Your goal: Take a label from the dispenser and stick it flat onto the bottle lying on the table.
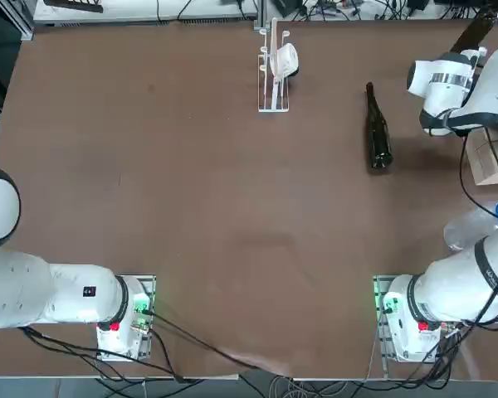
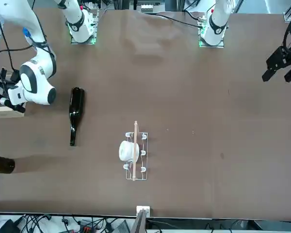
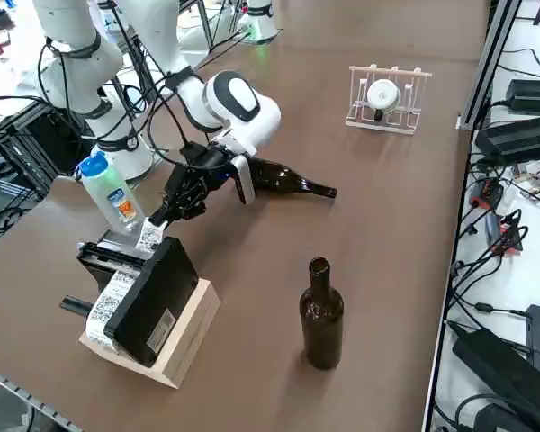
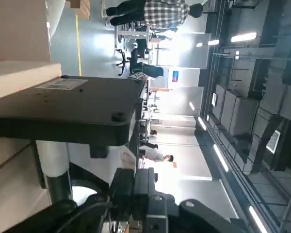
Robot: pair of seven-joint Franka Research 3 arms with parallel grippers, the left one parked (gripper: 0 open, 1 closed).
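1. Nearest the side cam: black dispenser point(image 3: 148, 292) on its wood block point(image 3: 187, 346), printed liner strip point(image 3: 106, 304) hanging down its near face. The label point(image 3: 148, 238) pokes up at the dispenser's top back edge. The right tool point(image 3: 162, 220) is right there, clenched, apparently pinching the label's free tip.
2. Risk: grip looks to be on the tip only. A pull at the wrong angle could tear the label or slip off it, leaving the tool clenched on nothing.
3. Risk: label may not peel clean. Liner could come w/ it, or the whole dispenser + block could tip or slide, since nothing visible pins them to the worktop point(image 3: 360, 243).
4. Risk: sticky side may fold onto itself or onto the fingers once free; then no flat stick possible.
5. Target: dark bottle point(image 3: 283, 180) lies on its side just beyond the dispenser, behind the tool's wrist, neck pointing away from the arm. Round glass, so pressing off-centre could roll it & wrinkle the label or put it on skew.
6. Wrong-target risk: a second dark bottle point(image 3: 321, 315) stands upright beside the dispenser, toward the worktop's edge; a swing of the arm could also knock it over.
7. Clear plastic bottle w/ blue cap point(image 3: 111, 196) stands close on the dispenser's other side, near the arm's cables; could get bumped on lift-off.
8. Wire rack w/ white roll point(image 3: 387, 97) is well apart from the dispenser, across the worktop; prob. no hazard.
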